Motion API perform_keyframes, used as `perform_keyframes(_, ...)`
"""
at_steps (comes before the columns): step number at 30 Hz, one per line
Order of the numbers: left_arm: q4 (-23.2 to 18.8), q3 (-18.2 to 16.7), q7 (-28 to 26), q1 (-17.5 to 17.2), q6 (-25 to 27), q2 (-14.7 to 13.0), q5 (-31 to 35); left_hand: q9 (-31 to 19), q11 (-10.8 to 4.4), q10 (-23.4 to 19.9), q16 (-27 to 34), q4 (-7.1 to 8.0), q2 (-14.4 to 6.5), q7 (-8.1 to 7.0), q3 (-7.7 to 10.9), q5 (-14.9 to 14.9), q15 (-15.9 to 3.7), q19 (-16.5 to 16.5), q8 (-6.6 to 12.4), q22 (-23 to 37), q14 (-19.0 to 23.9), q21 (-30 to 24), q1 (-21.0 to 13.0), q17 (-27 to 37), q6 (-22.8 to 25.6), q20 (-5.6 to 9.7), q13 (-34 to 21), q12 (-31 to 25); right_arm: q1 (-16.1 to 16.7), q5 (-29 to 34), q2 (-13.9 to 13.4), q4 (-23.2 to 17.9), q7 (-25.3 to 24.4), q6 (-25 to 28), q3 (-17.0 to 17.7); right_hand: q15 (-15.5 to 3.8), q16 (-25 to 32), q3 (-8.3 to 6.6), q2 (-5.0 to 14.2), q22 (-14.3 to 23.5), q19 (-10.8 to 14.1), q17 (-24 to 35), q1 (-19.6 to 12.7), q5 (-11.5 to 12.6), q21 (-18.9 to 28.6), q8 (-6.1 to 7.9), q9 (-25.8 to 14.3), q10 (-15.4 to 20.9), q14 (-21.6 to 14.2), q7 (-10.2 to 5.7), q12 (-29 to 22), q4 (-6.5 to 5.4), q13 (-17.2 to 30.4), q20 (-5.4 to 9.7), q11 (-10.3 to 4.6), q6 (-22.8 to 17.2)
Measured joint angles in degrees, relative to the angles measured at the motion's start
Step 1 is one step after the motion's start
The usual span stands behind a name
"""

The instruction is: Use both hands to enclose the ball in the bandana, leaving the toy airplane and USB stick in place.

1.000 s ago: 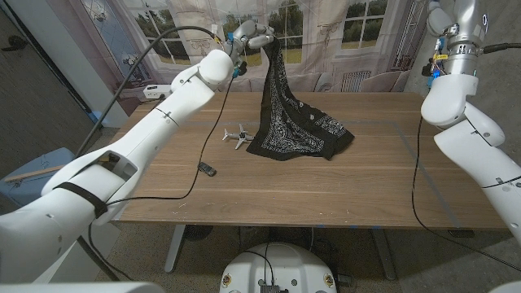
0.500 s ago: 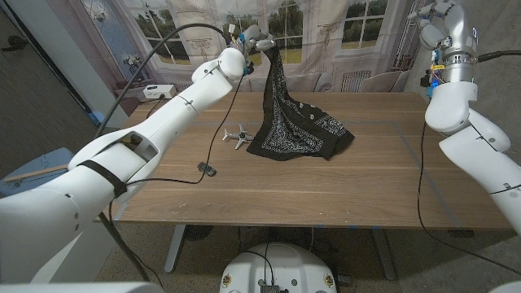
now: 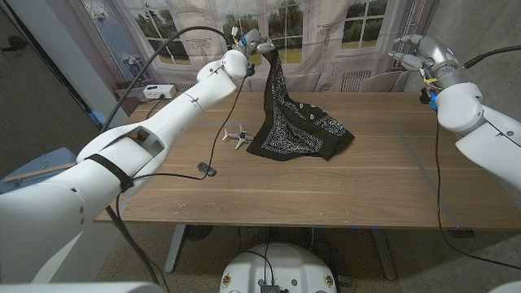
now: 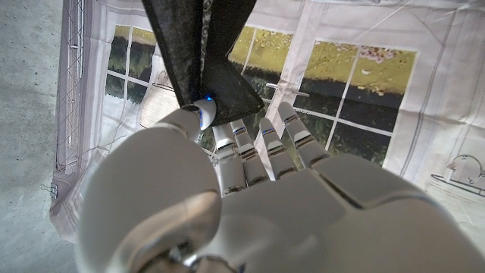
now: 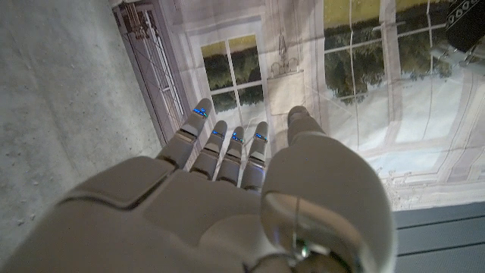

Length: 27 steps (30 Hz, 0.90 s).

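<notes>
Left robot hand (image 3: 254, 41) is up high over the far side of the table (image 3: 342, 191), pinching one corner of the bandana (image 3: 295, 126). Left wrist view confirms it: dark cloth (image 4: 198, 57) is caught between the thumb and the fingers (image 4: 261, 148), the other fingertips lie straight and close together beside it. From that corner the bandana hangs down in a narrow drape, and its lower part lies bunched and spread on the table, black with white paisley print. The ball can't be made out anywhere; can't tell whether it sits under the cloth. Toy airplane (image 3: 237, 135) sits on the table just beside the bandana's left edge, close but apparently not touching. USB stick (image 3: 207, 169) lies nearer the front edge, well apart from the cloth, with the left arm's cable passing right by it. Right robot hand (image 3: 413, 52) is raised off to the robot's right, well apart from the bandana, holding nothing. Right wrist view shows its fingers (image 5: 227, 148) extended and roughly parallel, thumb set a little apart, with the window-print backdrop (image 5: 364, 91) behind. That same backdrop hangs behind the table in the head view.
</notes>
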<state>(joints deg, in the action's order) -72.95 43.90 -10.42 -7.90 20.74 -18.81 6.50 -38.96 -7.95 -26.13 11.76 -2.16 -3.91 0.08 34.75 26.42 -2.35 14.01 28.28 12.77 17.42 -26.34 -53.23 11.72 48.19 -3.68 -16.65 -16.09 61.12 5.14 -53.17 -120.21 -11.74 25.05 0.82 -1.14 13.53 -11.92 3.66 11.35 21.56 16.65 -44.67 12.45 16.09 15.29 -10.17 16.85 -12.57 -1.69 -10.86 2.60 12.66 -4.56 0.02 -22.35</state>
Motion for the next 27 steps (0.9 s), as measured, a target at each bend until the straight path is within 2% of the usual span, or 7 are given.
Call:
perform_keyframes(2,0.4,0.0,-0.3,0.0,-1.1,0.1,-1.2,0.2,0.09,0.1,0.0,-0.15,0.0,0.0,0.15,-0.3,0.0,0.0,0.01,0.0,0.0,0.0,0.0,0.0,0.0,0.0,0.0,0.2,0.4,-0.8,-5.5,-0.2,1.6,0.9,-0.8,0.3,0.0,0.76,-0.85,0.0,-0.3,0.0,0.8,0.0,-0.1,-0.8,-0.1,-0.5,0.3,-0.23,0.0,-0.19,0.0,-0.3,0.11,0.9)
perform_keyframes(11,1.6,-0.2,-0.5,-0.4,-1.3,0.2,-1.6,1.0,0.09,0.1,0.0,-0.31,0.1,0.0,0.31,-0.5,0.0,0.0,0.58,0.0,0.0,0.0,0.1,0.0,0.0,0.0,0.0,0.2,0.5,-3.9,-7.4,-0.2,7.1,3.9,-1.6,1.16,-1.0,2.79,-2.12,0.0,-2.2,-0.4,2.9,0.9,-0.7,-0.45,-0.4,-2.5,2.6,0.45,0.0,-0.2,0.0,-0.05,0.92,-4.3)
perform_keyframes(12,1.7,-0.2,-1.0,-0.5,-1.4,0.2,-2.4,1.1,0.09,0.1,0.0,-0.38,0.1,-0.01,0.38,-0.5,0.0,0.0,0.76,0.0,0.0,0.0,0.1,0.0,0.0,0.0,0.0,0.2,0.1,-4.2,-11.7,-0.4,7.7,4.2,-4.4,1.36,-1.4,3.11,-2.41,0.0,-2.5,-0.4,3.2,0.9,-1.1,-0.24,-0.4,-2.8,3.2,0.49,0.0,-0.21,0.0,0.14,0.85,-5.1)
perform_keyframes(18,2.0,-0.3,-1.3,-0.7,-1.5,0.2,-2.8,1.5,0.09,0.1,0.0,-0.38,0.1,-0.01,0.38,-0.5,0.0,0.0,0.77,-0.3,0.0,-0.4,0.1,0.0,0.0,0.0,0.0,0.2,-1.1,-5.1,-14.7,-0.8,10.6,5.1,-7.5,1.52,-2.1,4.37,-3.92,-0.2,-4.3,-0.7,2.9,1.7,-1.9,0.0,-0.7,-5.0,5.5,0.98,0.0,0.59,0.0,0.64,0.9,-8.4)
perform_keyframes(25,2.6,-0.3,-1.4,-0.7,-1.5,0.3,-2.9,2.2,0.09,0.1,0.0,-0.55,0.1,0.02,0.55,-0.5,0.0,0.0,0.96,-0.3,0.0,-0.4,0.1,0.0,0.0,0.0,0.0,0.4,-1.2,-5.5,-14.9,-1.0,14.5,6.5,-7.8,1.22,-2.1,5.41,-5.4,-0.2,-4.9,-0.7,3.2,2.0,-2.1,0.0,-0.6,-5.7,6.4,0.99,0.0,0.62,0.0,1.27,0.81,-8.8)
perform_keyframes(26,2.7,-0.3,-1.7,-0.7,-1.5,0.3,-3.1,2.3,0.09,0.1,0.0,-0.55,0.2,0.04,0.55,-0.6,0.0,0.0,1.24,-0.3,0.0,-0.4,0.2,0.1,0.0,0.0,0.0,0.4,-3.5,-5.5,-18.1,-2.2,14.9,6.6,-12.7,1.22,-2.1,5.53,-5.47,-0.2,-4.9,-0.7,3.3,2.1,-2.1,0.0,-0.6,-5.7,6.4,1.18,0.0,0.63,0.0,1.27,0.81,-9.0)
perform_keyframes(27,2.9,-0.2,-1.7,-0.7,-1.5,0.4,-3.1,2.3,0.09,0.1,0.0,-0.62,0.2,0.13,0.62,-0.8,0.01,0.0,1.45,-0.3,0.0,-0.4,0.2,0.1,0.1,0.0,0.0,0.4,-3.5,-5.5,-18.1,-2.2,15.5,6.7,-12.7,1.36,-2.1,5.68,-5.61,-0.2,-4.9,-0.7,3.4,2.2,-2.1,0.0,-0.6,-5.8,6.5,1.38,0.0,0.49,0.0,1.27,0.93,-9.2)
